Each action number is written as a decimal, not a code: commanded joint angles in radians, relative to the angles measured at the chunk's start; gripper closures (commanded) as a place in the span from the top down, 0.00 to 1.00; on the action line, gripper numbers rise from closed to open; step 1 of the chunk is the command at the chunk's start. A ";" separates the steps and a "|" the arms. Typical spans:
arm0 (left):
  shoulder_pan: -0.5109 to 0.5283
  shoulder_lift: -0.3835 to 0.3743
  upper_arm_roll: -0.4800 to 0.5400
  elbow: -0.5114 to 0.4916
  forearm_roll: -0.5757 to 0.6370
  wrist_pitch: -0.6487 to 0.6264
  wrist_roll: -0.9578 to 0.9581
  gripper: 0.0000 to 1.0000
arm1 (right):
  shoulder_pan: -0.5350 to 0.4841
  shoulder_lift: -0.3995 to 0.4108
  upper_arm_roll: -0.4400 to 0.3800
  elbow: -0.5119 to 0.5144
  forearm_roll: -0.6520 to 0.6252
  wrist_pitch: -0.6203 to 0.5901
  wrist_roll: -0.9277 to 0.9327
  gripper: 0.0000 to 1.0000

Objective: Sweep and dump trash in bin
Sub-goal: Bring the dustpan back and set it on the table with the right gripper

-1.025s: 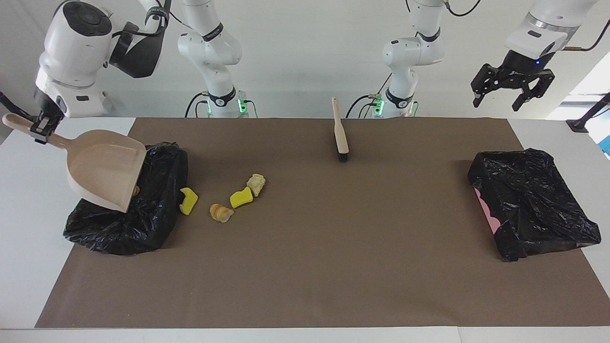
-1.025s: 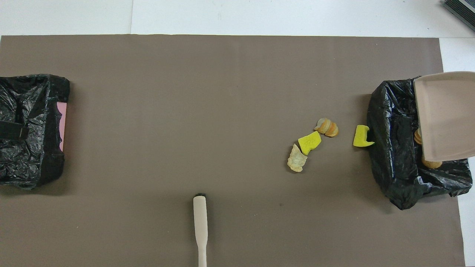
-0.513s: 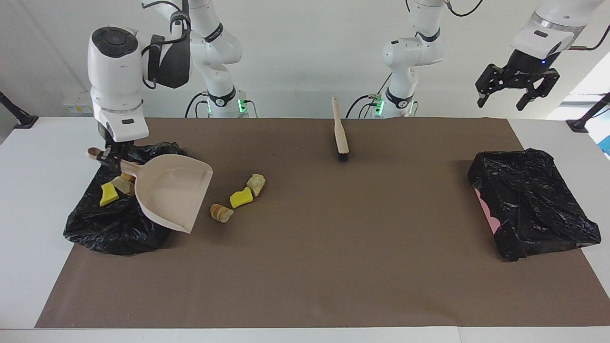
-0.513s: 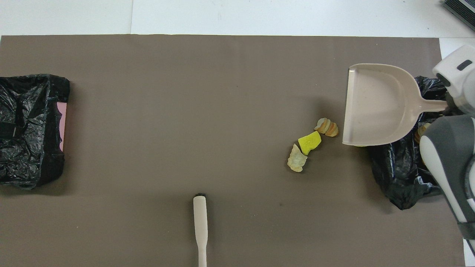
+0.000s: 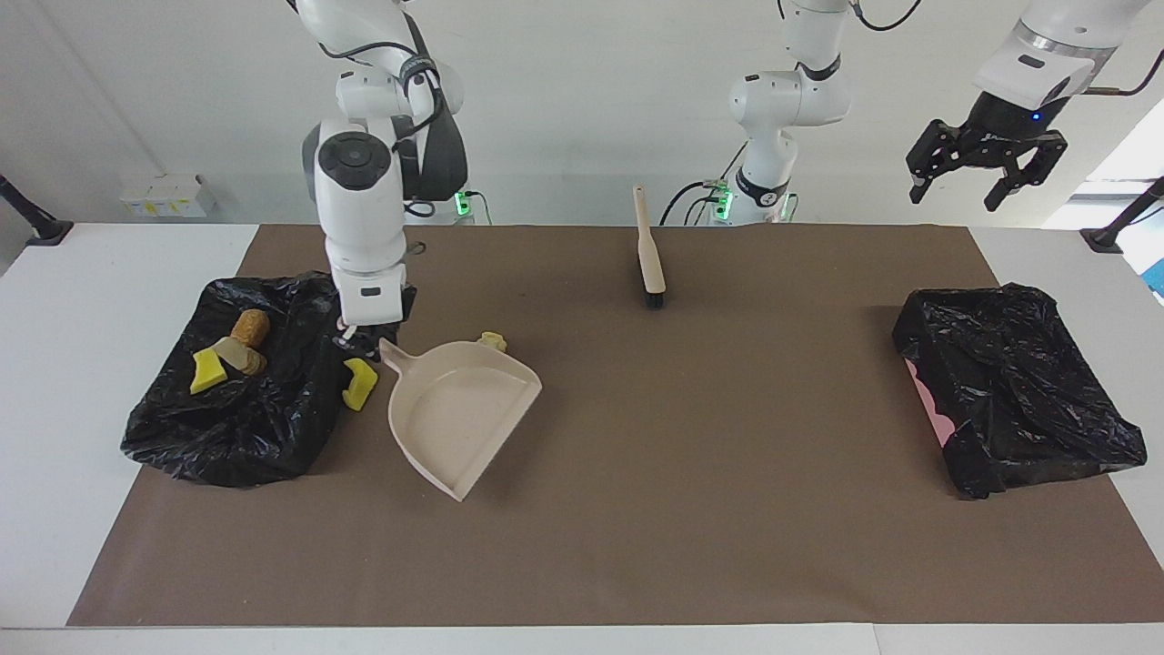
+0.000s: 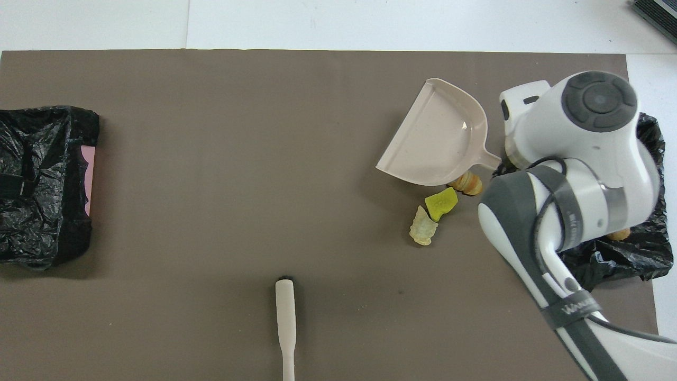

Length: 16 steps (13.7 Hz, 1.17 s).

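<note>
Right gripper (image 5: 356, 343), clamped on the dustpan (image 5: 459, 414) handle, has swung the pan off the bin (image 5: 227, 428) and is now holding it over loose trash (image 6: 441, 203) on the mat. Three pieces (image 5: 227, 357) lying in the bin. Left gripper (image 5: 984, 173) waiting high, spread wide, unchanged.

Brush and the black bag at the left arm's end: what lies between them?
Only bare brown mat between the brush and that bag, clear in both views.

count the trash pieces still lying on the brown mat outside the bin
4 show. A yellow piece beside the bin; an orange-brown lump, a yellow chunk and a beige lump by the dustpan, which may hide more.
</note>
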 commanded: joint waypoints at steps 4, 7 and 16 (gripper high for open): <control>-0.002 0.005 0.010 0.024 0.017 0.003 0.008 1.00 | 0.168 0.091 -0.002 0.017 0.138 0.106 0.541 0.00; -0.004 0.002 0.010 0.016 0.016 -0.005 0.003 1.00 | 0.257 0.162 -0.002 0.092 0.141 0.126 0.813 0.00; -0.013 -0.002 0.009 0.016 0.016 -0.011 -0.003 1.00 | 0.450 0.433 -0.007 0.336 0.072 0.195 1.297 0.43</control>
